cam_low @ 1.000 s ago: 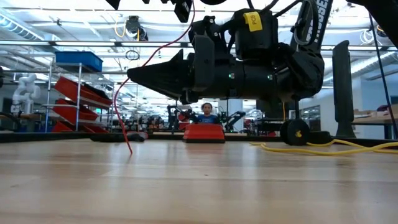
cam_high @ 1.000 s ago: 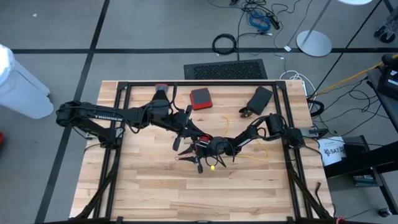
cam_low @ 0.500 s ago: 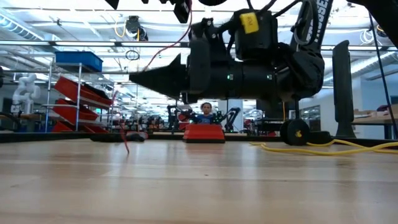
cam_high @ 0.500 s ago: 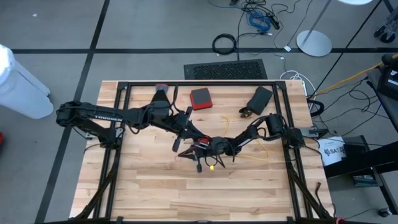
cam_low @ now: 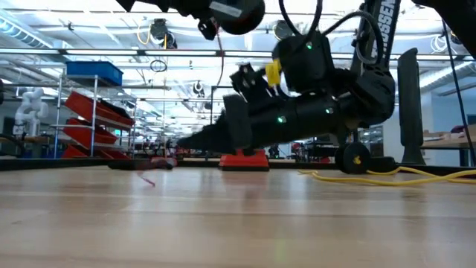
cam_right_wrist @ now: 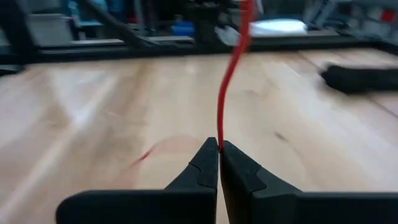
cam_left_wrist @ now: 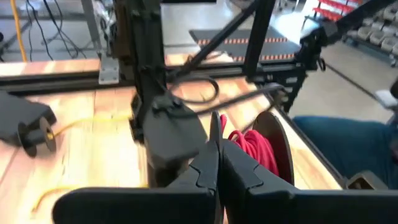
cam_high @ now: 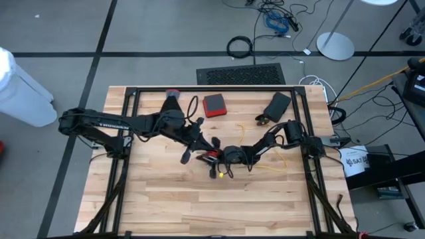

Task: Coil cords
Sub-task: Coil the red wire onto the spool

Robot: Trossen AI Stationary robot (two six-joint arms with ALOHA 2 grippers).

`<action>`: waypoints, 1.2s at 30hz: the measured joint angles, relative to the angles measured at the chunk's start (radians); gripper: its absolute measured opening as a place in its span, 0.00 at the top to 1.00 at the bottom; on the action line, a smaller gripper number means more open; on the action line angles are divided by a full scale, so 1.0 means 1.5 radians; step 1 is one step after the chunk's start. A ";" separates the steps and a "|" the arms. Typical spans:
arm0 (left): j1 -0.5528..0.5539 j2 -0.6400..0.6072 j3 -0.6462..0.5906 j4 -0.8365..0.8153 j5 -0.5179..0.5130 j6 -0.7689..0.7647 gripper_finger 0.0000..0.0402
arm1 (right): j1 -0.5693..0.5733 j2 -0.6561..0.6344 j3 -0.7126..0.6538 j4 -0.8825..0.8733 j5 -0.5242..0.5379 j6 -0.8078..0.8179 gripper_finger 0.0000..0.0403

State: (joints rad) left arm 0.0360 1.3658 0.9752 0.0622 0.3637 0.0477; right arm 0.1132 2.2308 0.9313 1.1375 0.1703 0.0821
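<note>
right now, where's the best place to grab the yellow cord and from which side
On the yellow cord, likely the loose stretch lying flat on the table. Come straight down with fingers across it: it is thin and hugs the wood. The left gripper and right gripper are shut on the red cord.

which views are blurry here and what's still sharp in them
Right wrist view: the table and room behind are soft, while the right gripper, shut on the red cord, is crisp. Left wrist view: background smeared, left gripper clearer. Low view: the cord's end is a faint smear.
</note>
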 joint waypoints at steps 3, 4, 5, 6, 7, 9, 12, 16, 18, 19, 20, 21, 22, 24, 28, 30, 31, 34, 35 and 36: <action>0.000 -0.016 0.000 -0.039 0.000 0.010 0.98 | -0.008 -0.018 -0.037 0.003 0.023 0.025 1.00; 0.000 -0.022 0.000 -0.050 -0.001 0.011 0.98 | -0.008 -0.026 -0.052 0.005 0.030 0.030 1.00; 0.000 -0.027 0.000 -0.062 -0.006 0.012 0.98 | -0.009 -0.036 -0.067 0.011 0.032 0.034 1.00; 0.000 -0.032 0.000 -0.070 -0.014 0.014 0.98 | -0.009 -0.047 -0.083 0.016 0.032 0.036 1.00; 0.000 -0.037 0.000 -0.079 -0.025 0.020 0.98 | -0.009 -0.058 -0.098 0.026 0.032 0.039 1.00; 0.000 -0.041 0.000 -0.108 -0.045 0.033 0.98 | -0.009 -0.082 -0.130 0.041 0.032 0.043 1.00; 0.000 -0.040 0.000 -0.148 -0.095 0.055 0.98 | -0.008 -0.125 -0.166 0.043 0.029 0.051 1.00; -0.003 -0.035 0.000 -0.186 -0.181 0.093 0.98 | 0.003 -0.179 -0.203 0.036 0.029 0.053 1.00; -0.003 -0.034 0.000 -0.206 -0.209 0.103 0.98 | 0.009 -0.207 -0.215 0.023 0.028 0.050 1.00; -0.003 -0.034 0.000 -0.208 -0.222 0.111 0.98 | 0.012 -0.221 -0.221 0.020 0.027 0.048 1.00; -0.003 -0.034 0.000 -0.209 -0.236 0.115 0.98 | 0.015 -0.232 -0.225 0.016 0.027 0.047 1.00; -0.004 -0.033 0.000 -0.212 -0.252 0.118 0.98 | 0.018 -0.242 -0.228 0.014 0.027 0.044 1.00; -0.004 -0.033 0.000 -0.215 -0.269 0.119 0.98 | 0.021 -0.250 -0.230 0.009 0.028 0.042 1.00; -0.004 -0.033 0.000 -0.214 -0.296 0.131 0.98 | 0.027 -0.264 -0.230 -0.003 0.028 0.037 1.00; -0.004 -0.029 0.000 -0.213 -0.302 0.137 0.98 | 0.038 -0.277 -0.230 -0.010 0.046 0.025 1.00; -0.004 -0.021 0.000 -0.212 -0.308 0.137 0.98 | 0.040 -0.282 -0.230 -0.011 0.047 0.021 1.00; -0.004 -0.015 0.000 -0.212 -0.316 0.137 0.98 | 0.040 -0.284 -0.230 -0.010 0.047 0.020 1.00; -0.005 0.011 0.000 -0.210 -0.336 0.148 0.98 | 0.039 -0.289 -0.230 -0.010 0.048 0.020 1.00; -0.007 0.021 0.000 -0.206 -0.350 0.150 0.98 | 0.039 -0.290 -0.230 -0.009 0.049 0.020 1.00; -0.009 0.031 0.000 -0.199 -0.367 0.153 0.98 | 0.040 -0.290 -0.230 -0.008 0.049 0.020 1.00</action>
State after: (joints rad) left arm 0.0229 1.4126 0.9752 -0.2358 -0.1869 0.2769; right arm 0.1729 1.7958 0.5861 1.1255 0.2436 0.1120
